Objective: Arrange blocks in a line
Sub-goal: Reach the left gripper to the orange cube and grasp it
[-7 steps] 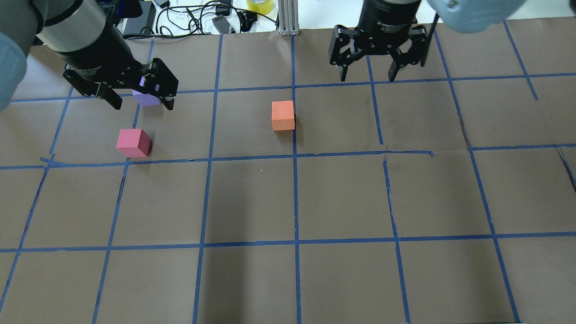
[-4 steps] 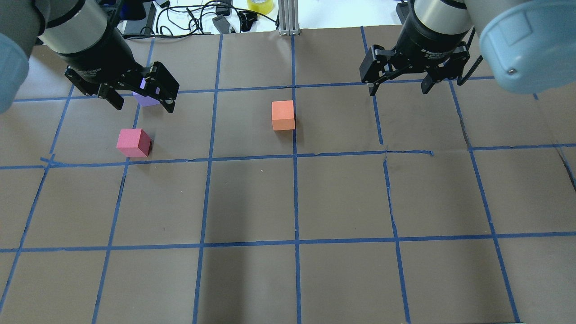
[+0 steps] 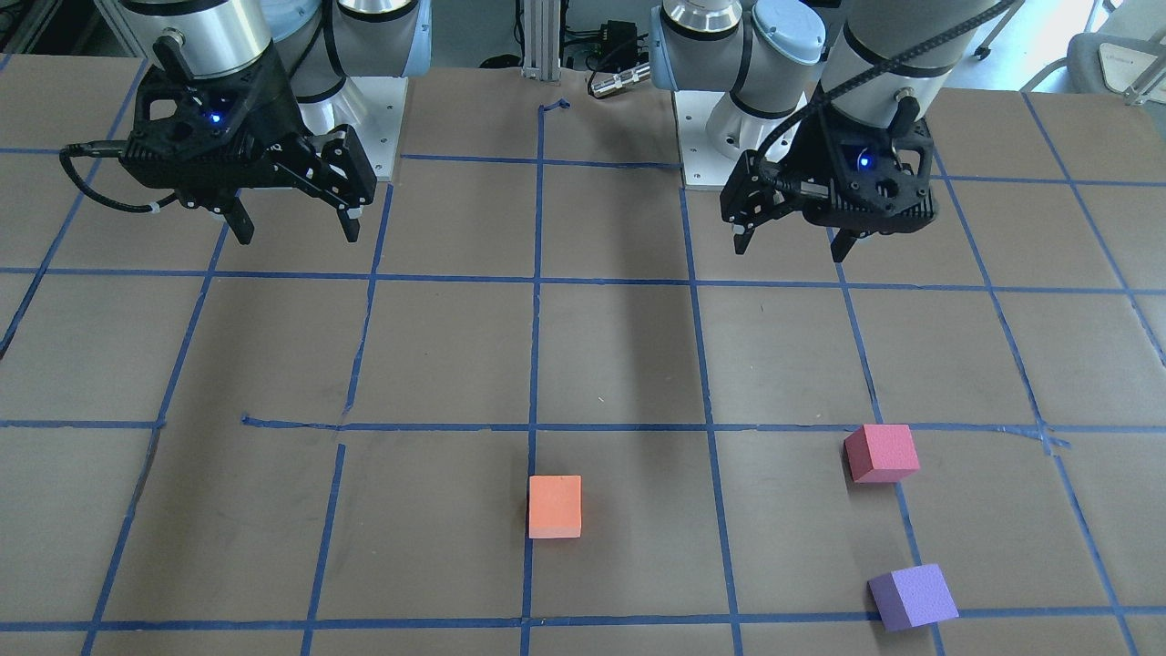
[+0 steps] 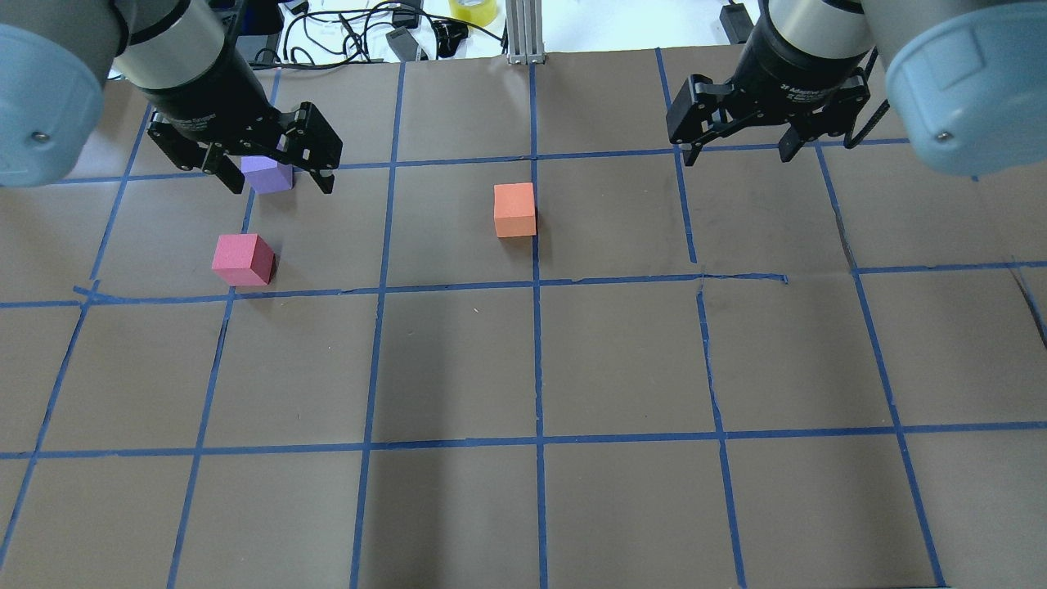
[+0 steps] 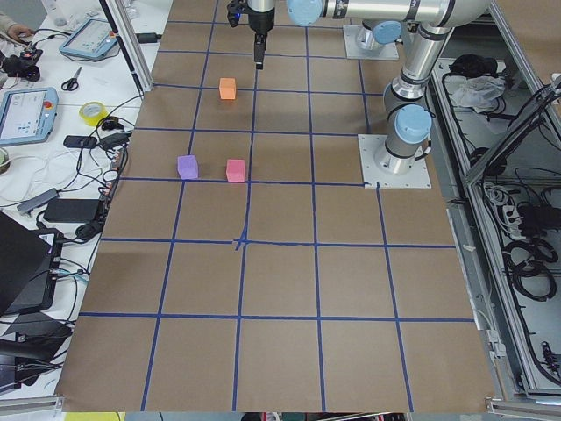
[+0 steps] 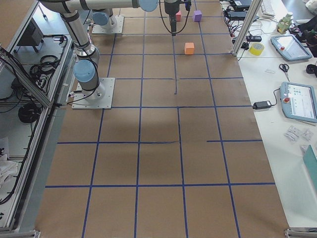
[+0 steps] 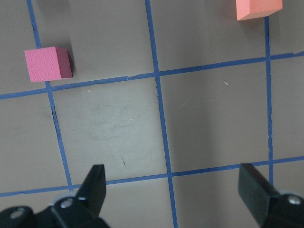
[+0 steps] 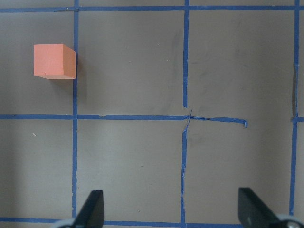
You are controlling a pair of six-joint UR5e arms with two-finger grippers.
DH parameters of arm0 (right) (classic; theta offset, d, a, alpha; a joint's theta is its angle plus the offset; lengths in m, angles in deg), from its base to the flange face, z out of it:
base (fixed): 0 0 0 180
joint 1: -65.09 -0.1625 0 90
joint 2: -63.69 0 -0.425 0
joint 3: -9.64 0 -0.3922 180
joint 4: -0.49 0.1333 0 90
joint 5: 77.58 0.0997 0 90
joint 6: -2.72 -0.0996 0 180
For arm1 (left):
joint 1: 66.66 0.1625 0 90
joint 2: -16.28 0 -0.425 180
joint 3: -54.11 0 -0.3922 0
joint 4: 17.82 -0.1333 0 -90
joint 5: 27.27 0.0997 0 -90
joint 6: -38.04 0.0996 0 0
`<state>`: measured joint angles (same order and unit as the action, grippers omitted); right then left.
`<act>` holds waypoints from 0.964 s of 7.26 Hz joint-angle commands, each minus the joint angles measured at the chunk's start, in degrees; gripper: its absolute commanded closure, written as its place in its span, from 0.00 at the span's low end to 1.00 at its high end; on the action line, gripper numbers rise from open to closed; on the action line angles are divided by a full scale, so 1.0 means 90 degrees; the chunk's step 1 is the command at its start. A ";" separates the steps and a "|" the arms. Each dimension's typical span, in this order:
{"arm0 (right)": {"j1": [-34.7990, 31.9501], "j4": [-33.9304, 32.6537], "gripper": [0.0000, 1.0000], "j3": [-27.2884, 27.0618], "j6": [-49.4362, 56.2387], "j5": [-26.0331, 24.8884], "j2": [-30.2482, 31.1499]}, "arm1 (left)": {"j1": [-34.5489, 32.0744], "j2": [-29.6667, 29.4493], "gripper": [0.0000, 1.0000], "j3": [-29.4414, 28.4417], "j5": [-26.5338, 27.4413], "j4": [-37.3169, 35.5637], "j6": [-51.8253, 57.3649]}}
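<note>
Quick status from my side. All three blocks are sitting on the table (image 4: pixel 622 360) and none of them is in my grip. My left end effector (image 3: pixel 789 246) is spread wide with nothing in it, hanging well above the table. My right end effector (image 3: pixel 298 232) is the same: wide open, empty, up high.

The pinkish red block (image 4: pixel 242 259) and the purple block (image 3: pixel 913 597) are near each other on my left side, apart and not touching. The purple one is farther out from my base and skewed a bit against the tape grid. The orange block (image 4: pixel 514 210) is well apart from both, near the middle, right beside a blue tape line (image 4: pixel 536 327). My left wrist view catches the pinkish red and orange ones but not the purple. My right wrist view only has the orange.

So I'd say I'm at the very start: nothing reads as a line yet, and this is the lining-up-for-a-pick step. I reckon the easy play is to carry orange over next to the other two, or shift one of those. Whichever I choose, I need to come down square over it, straddle two opposite faces, and squeeze gently since these look soft. The skewed purple one probably wants a wrist turn first.
</note>
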<state>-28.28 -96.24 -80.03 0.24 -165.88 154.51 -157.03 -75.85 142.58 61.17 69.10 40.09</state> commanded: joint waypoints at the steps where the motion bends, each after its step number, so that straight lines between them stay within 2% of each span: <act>1: 0.0032 -0.0004 0.00 0.0071 0.0108 0.0015 -0.0032 | -0.0328 -0.0628 0.00 -0.0044 -0.0159 -0.0699 -0.0256; 5: 0.0091 -0.0034 0.00 0.0051 0.0041 -0.0014 -0.0002 | -0.1081 -0.2239 0.00 -0.0228 -0.0218 -0.2632 -0.1533; 7: 0.0091 -0.0034 0.00 0.0080 0.0051 -0.0014 0.0017 | -0.1480 -0.3127 0.00 -0.0901 -0.0198 -0.2763 -0.2109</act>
<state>-27.47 -96.53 -79.46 0.71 -165.98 154.54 -167.87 -99.36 137.31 59.26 45.37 24.49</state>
